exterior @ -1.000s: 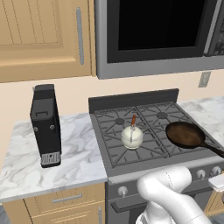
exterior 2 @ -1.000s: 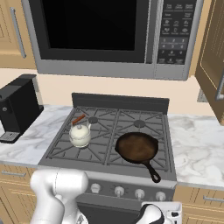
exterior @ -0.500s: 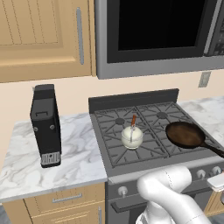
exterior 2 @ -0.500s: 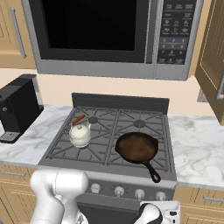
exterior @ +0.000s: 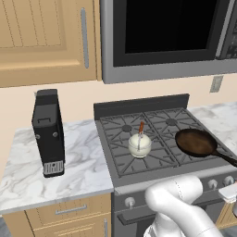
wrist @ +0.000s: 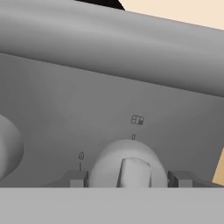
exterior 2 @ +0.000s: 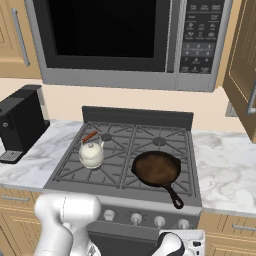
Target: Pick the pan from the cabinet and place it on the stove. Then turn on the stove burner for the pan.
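Fingertips (wrist: 75,179) of the end effector (wrist: 127,180) stand on either side of a round silver knob (wrist: 128,168) on the steel front of the stove (exterior 2: 85,172), the jaws spread a little wider than the knob; whether the pads touch it cannot be told. The knob's raised bar points upright, with small printed marks on the panel above it and to its left. Part of a neighbouring knob (wrist: 8,146) shows at the left edge of the hand view. From the right base view the white hand sits low before the stove's front, beneath the row of knobs.

Above, the pan (exterior 2: 156,169) rests on the front right grate, its long black handle reaching toward the front edge of the stove. On the front left grate stands a small white kettle (exterior 2: 91,154) with a red-brown handle arching over its top, well apart from the pan. A microwave (exterior 2: 120,37) hangs over the stove. On the marble counter (exterior: 78,157) to the left stands a black coffee machine (exterior: 48,132). The cabinet (exterior: 46,39) on the left wall is closed; another cabinet door (exterior 2: 242,65) at the right stands open.
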Controlling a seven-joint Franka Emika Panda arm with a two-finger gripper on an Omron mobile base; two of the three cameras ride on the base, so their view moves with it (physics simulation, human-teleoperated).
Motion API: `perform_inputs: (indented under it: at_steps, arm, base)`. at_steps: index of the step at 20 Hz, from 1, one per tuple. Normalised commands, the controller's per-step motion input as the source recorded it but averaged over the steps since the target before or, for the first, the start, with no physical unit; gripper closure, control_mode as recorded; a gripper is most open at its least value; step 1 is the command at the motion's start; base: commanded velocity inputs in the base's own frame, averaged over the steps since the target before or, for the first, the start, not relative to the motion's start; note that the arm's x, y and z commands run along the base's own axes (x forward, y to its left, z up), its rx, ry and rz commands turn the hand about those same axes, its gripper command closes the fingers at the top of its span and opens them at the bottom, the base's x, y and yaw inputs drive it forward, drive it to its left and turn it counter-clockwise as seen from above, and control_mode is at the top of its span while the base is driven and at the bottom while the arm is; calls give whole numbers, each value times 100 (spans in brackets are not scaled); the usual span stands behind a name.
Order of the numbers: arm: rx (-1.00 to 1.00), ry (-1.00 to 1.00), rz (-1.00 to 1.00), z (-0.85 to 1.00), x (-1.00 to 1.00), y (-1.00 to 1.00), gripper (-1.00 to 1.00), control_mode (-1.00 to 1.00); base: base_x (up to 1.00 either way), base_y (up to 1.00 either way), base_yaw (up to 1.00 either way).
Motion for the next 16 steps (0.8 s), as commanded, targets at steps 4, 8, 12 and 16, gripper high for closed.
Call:
perform_inputs:
  at_steps: [4,8,12,16]
  arm:
    - [-1,0,0,-1,2,5,100,-100]
    - [-25,0,0,0,0,1,100,-100]
    - [-46,-1,0,1,0,0,100,-100]
    - [-49,0,0,2,0,3,100,-100]
  base:
    - [0,0,0]
    - [0,0,0]
    - [0,0,0]
    - [0,0,0]
